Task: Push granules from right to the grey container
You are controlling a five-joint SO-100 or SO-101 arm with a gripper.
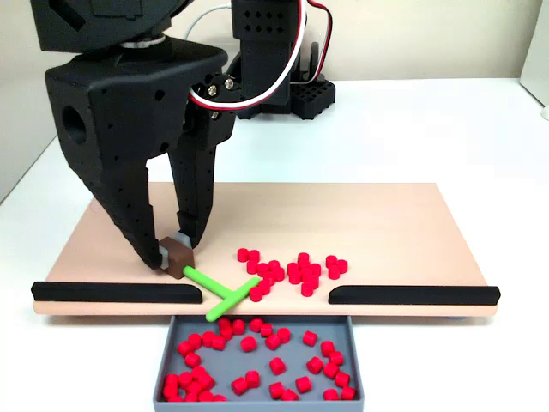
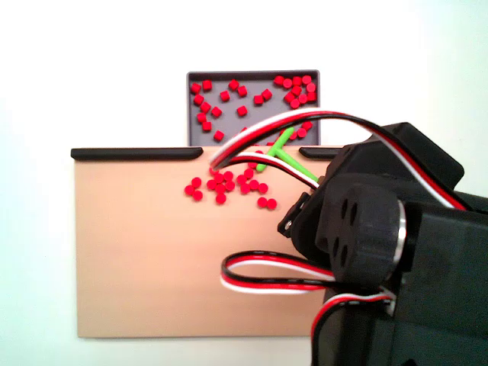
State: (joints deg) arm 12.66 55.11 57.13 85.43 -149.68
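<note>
In a fixed view my black gripper [image 1: 177,251] is shut on a small brown block [image 1: 179,257] at the end of a green T-shaped stick [image 1: 225,296]. The stick's crossbar lies at the tan board's front edge, in the gap above the grey container [image 1: 227,360]. A loose cluster of red granules [image 1: 296,270] lies on the board just right of the stick. Many more granules sit inside the container. From another fixed view the container [image 2: 252,74] is at the top, the board's granules [image 2: 227,183] lie below it, and the stick [image 2: 276,155] is partly hidden by cables.
The tan board [image 1: 386,223] rests on a white table. Two black strips [image 1: 116,292] [image 1: 412,294] line its front edge on either side of the gap. My arm's body [image 2: 381,244] and looping cables cover the lower right of the other fixed view.
</note>
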